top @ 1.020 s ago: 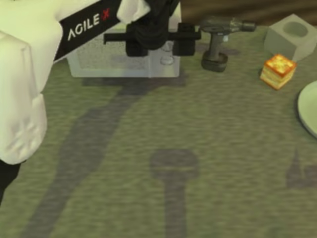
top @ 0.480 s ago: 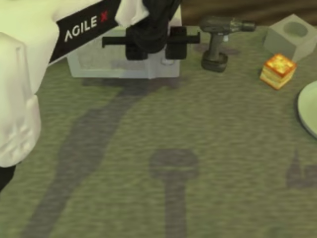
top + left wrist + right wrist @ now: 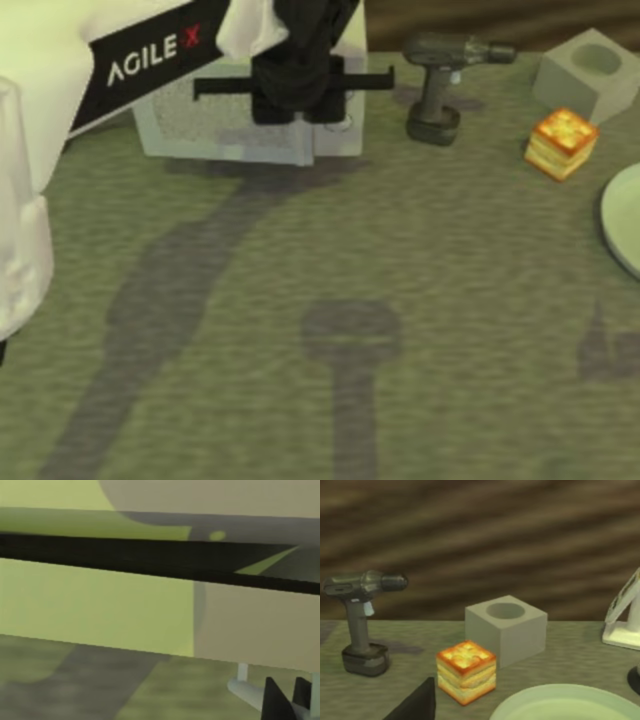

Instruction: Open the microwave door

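Microwave [image 3: 330, 140], large boxy cream-white oven, standing at the far edge of the olive-green table [image 3: 420, 300], left of centre in the top view. Microwave door [image 3: 215, 130], flat cream panel with grey speckled mesh window, facing front, its free edge standing a little proud of the oven face near the centre. Left gripper [image 3: 300, 105], black, 2-fingered, hanging directly over the door's right edge, fingers drawn nearly together around the spot where the thin bar handle [image 3: 250, 692] sits; actual contact with the bar hidden. Left wrist view filled by the cream oven front at very close range. Right gripper [image 3: 415, 705] seen only as 1 dark fingertip in its own wrist view; spread impossible to judge. To the oven's right: grey cordless drill [image 3: 440, 85], orange layered cube [image 3: 562, 142], grey block with round hole [image 3: 590, 72], pale round plate [image 3: 625, 225].
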